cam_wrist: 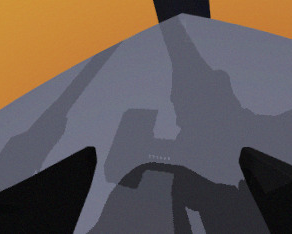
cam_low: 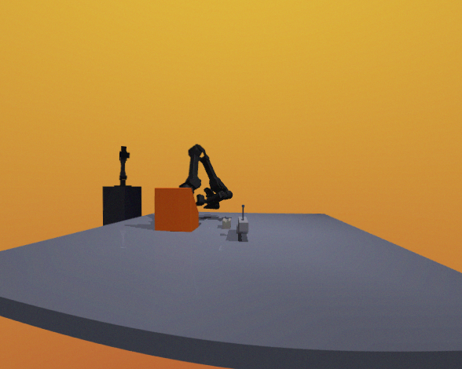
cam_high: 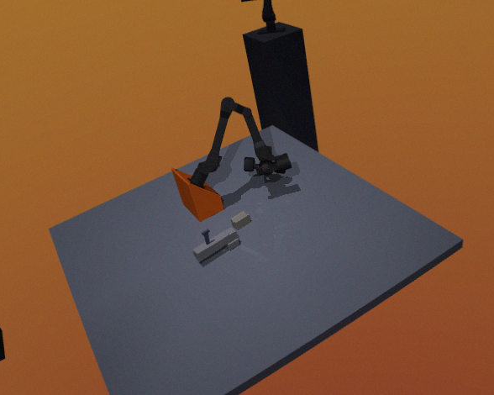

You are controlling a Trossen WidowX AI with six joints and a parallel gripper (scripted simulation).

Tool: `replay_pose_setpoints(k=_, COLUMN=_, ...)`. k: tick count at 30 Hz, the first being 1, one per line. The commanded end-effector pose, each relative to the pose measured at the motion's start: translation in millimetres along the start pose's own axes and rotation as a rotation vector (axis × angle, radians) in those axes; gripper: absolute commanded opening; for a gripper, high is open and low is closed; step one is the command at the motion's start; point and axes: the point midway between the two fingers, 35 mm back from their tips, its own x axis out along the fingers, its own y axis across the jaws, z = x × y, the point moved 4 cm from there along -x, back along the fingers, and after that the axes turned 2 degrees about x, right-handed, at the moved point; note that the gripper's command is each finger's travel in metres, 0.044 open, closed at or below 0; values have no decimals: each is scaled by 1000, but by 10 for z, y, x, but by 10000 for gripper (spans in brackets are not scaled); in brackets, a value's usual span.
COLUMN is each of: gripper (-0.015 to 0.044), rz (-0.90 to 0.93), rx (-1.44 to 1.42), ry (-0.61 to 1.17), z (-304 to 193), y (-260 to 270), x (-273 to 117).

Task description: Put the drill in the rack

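Observation:
My gripper is open and empty above the table, beyond the small parts as the top view shows them. The wrist view shows its dark fingers wide apart with only shadowed table between them. A long grey body has a thin blue-grey upright pin with a wider head, seemingly the drill, standing out of its top. A small beige block, possibly the rack, sits near one end of the body. I cannot make out the key clearly.
An orange box stands in front of the arm's base and near the grey body. A dark pedestal with another arm on top stands beyond the table.

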Motion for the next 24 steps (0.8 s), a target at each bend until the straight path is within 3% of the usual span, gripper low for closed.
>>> replay_pose_setpoints(k=1, gripper=374, rz=0, rx=0, ry=0, z=0, y=0, x=0)
replay_pose_setpoints(k=10, gripper=137, rz=-16, rx=11, ry=14, z=-25, y=-29, x=-33)
replay_pose_setpoints(k=15, gripper=6, rz=-193, rx=133, ry=160, z=-296, y=-304, x=-454)
replay_pose_setpoints(k=24, gripper=0, rz=-501, rx=420, ry=419, z=-867, y=-504, x=-1403)
